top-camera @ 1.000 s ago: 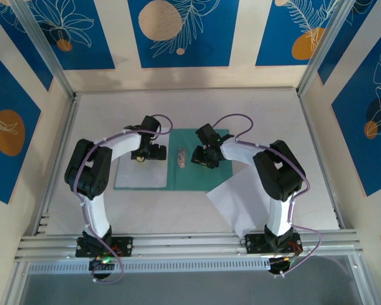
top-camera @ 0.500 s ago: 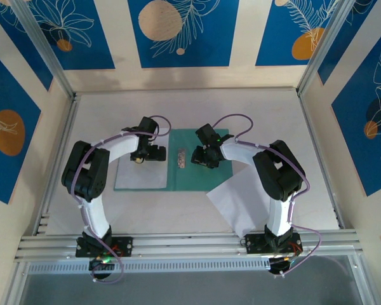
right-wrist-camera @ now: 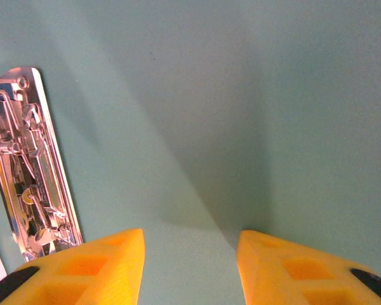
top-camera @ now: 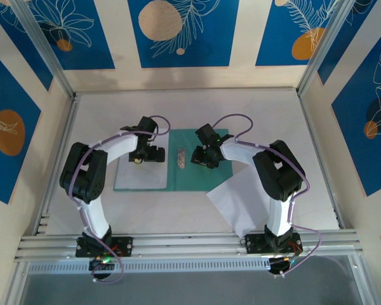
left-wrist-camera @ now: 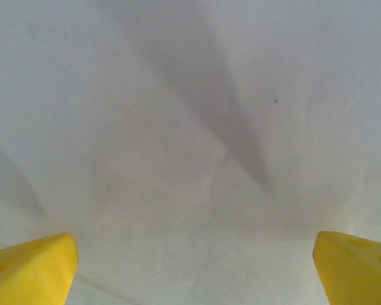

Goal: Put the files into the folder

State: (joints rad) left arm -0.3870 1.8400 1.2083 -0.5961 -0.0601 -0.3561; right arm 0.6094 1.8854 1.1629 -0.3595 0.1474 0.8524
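The teal-green folder (top-camera: 200, 176) lies open and flat mid-table, its metal clip (top-camera: 181, 157) on the spine. One white file (top-camera: 140, 176) covers the folder's left leaf. My left gripper (top-camera: 147, 155) hovers low over this file (left-wrist-camera: 190, 127), open wide, yellow fingertips (left-wrist-camera: 32, 264) far apart with nothing between them. A second file (top-camera: 233, 198) lies askew at the folder's near right corner, partly under my right arm. My right gripper (top-camera: 203, 157) is low over the bare right leaf (right-wrist-camera: 241, 95), next to the clip (right-wrist-camera: 28, 165), open and empty (right-wrist-camera: 190, 254).
White table (top-camera: 190, 108) with aluminium rails on each side and a rail (top-camera: 190, 244) along the near edge, where both arm bases are bolted. Patterned blue and cream walls close the back and sides. Bare tabletop lies behind the folder.
My left arm's elbow has swung slightly to the left while its gripper stays over the white file. The right arm, the folder and both files have not moved.
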